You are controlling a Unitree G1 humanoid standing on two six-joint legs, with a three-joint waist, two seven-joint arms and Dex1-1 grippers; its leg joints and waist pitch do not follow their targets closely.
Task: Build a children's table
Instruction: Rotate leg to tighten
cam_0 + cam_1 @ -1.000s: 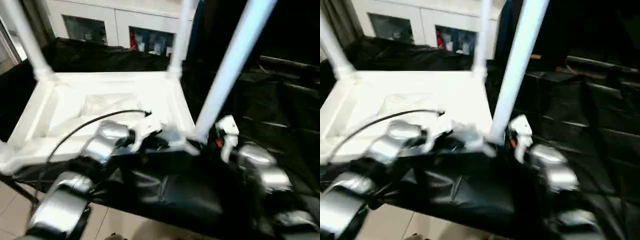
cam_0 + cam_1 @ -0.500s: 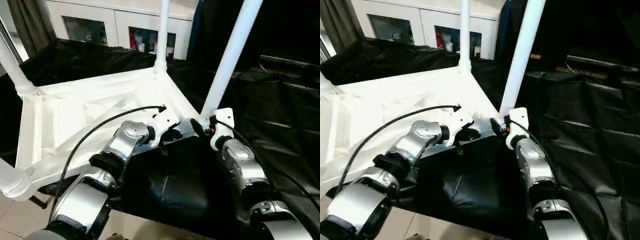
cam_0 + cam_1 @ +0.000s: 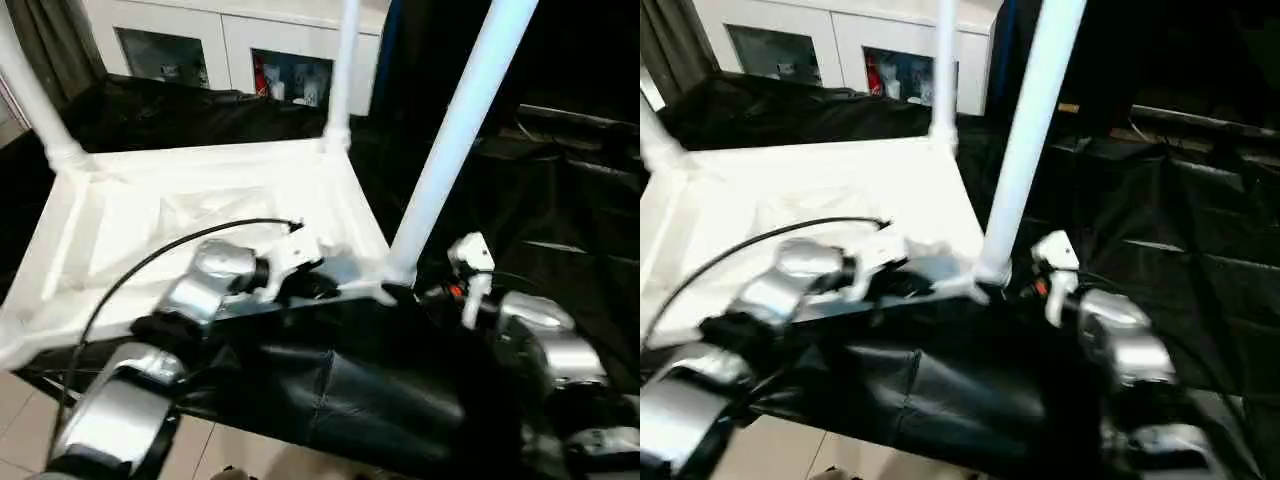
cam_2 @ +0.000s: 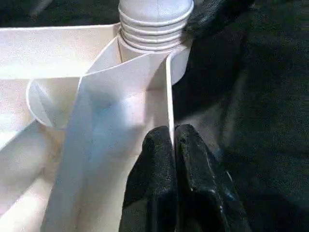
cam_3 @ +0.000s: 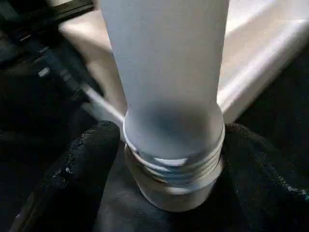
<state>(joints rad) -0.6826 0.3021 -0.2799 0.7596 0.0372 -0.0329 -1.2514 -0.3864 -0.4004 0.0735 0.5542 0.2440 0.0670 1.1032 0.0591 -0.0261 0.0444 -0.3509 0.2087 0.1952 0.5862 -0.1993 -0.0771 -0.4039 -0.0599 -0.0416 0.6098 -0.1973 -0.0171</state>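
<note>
The white table top (image 3: pixel 120 215) lies upside down on a black-covered surface, ribbed underside up. Legs stand in its sockets: the near-right leg (image 3: pixel 455 130), a far-right leg (image 3: pixel 342 60) and a far-left leg (image 3: pixel 30 90). My left gripper (image 3: pixel 318 285) is shut on the thin rim of the top (image 4: pixel 170 96), just beside the near-right corner socket (image 4: pixel 154 24). My right gripper (image 3: pixel 402 293) is at the base of the near-right leg. Its black fingers (image 5: pixel 91 164) press on both sides of the leg's ribbed collar (image 5: pixel 174 169).
A white glass-door cabinet (image 3: pixel 200 45) stands behind the table. Crumpled black sheeting (image 3: pixel 380 390) covers the surface in front and to the right. A black cable (image 3: pixel 150 262) arcs over my left forearm. Floor tiles (image 3: pixel 15 420) show at the near left.
The whole picture has swung and tilted, so the camera moved. Both grippers keep their places at the near-right corner. My right forearm now comes at the leg from further right.
</note>
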